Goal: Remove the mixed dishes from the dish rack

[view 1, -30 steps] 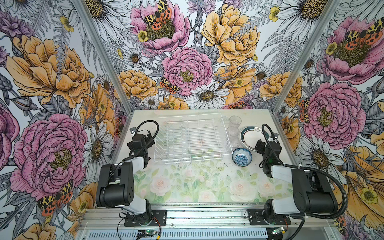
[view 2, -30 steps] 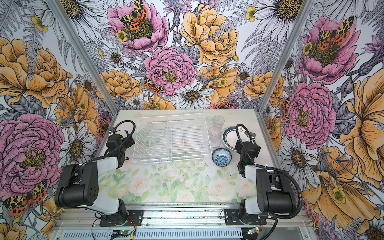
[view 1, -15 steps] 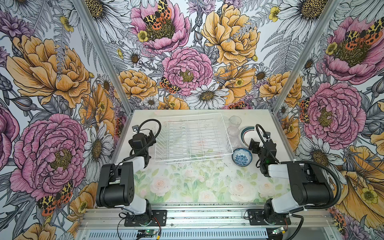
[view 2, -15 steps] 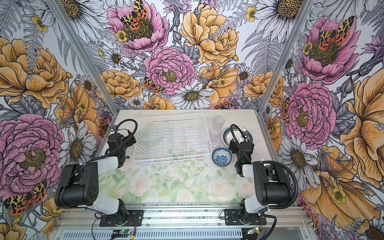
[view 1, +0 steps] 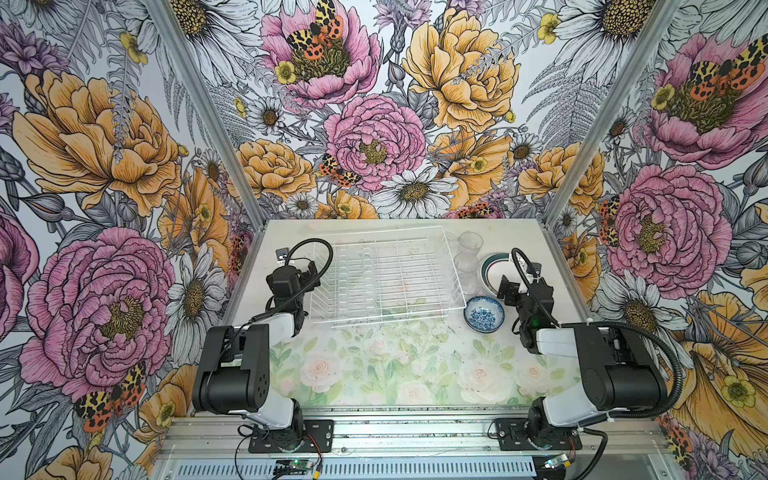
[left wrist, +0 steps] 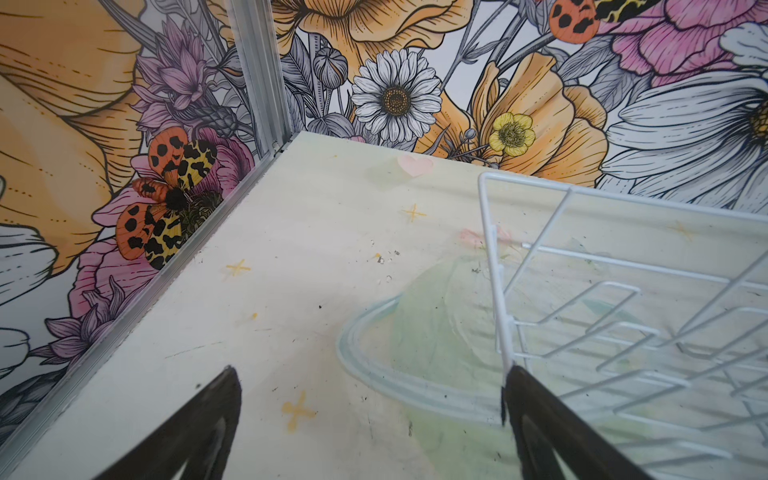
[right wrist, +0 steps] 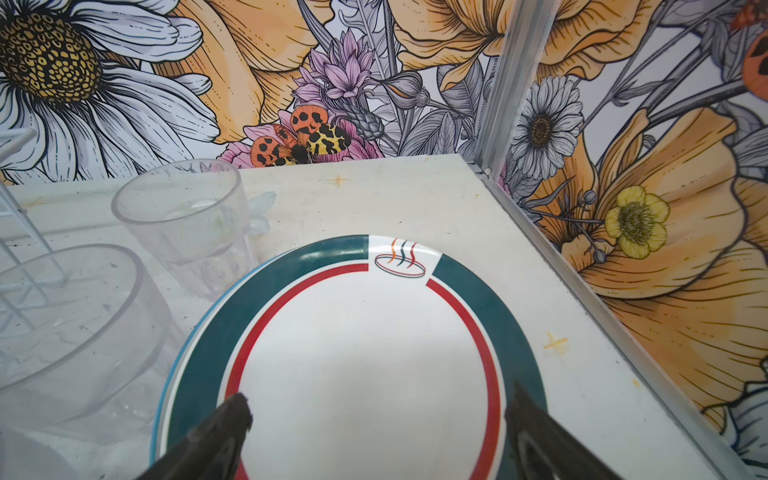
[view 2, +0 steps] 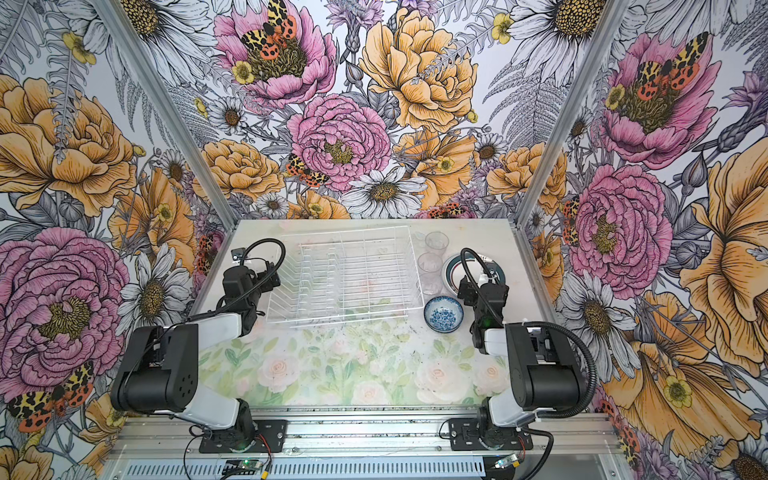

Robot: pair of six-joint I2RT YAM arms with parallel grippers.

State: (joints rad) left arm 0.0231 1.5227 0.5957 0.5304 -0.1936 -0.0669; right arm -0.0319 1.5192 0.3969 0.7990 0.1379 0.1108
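Observation:
The white wire dish rack (view 1: 386,277) (view 2: 344,277) stands at the back middle of the table, and I see no dishes in it. To its right, in both top views, stand three clear tumblers (view 1: 471,242) (view 1: 466,269) (view 2: 436,241), a teal-and-red-rimmed plate (view 1: 490,266) (view 2: 452,266) (right wrist: 365,353) and a blue-and-white bowl (view 1: 484,314) (view 2: 443,313). A light blue plate edge (right wrist: 164,399) shows under the teal plate. My right gripper (view 1: 505,286) (right wrist: 376,403) hangs open over that plate, holding nothing. My left gripper (view 1: 311,270) (left wrist: 370,386) is open and empty at the rack's left end, one fingertip (left wrist: 515,390) right by a rack wire (left wrist: 492,257).
Flowered walls with metal corner posts (left wrist: 257,75) (right wrist: 505,83) close in the table on three sides. The tumblers (right wrist: 183,212) (right wrist: 62,316) stand close beside the plate, between it and the rack. The table front (view 1: 399,365) bears a printed rose pattern.
My right gripper has moved back and a little left, out over the teal-rimmed plate, its jaws widening slightly. My left gripper has shifted slightly back toward the rack's left end.

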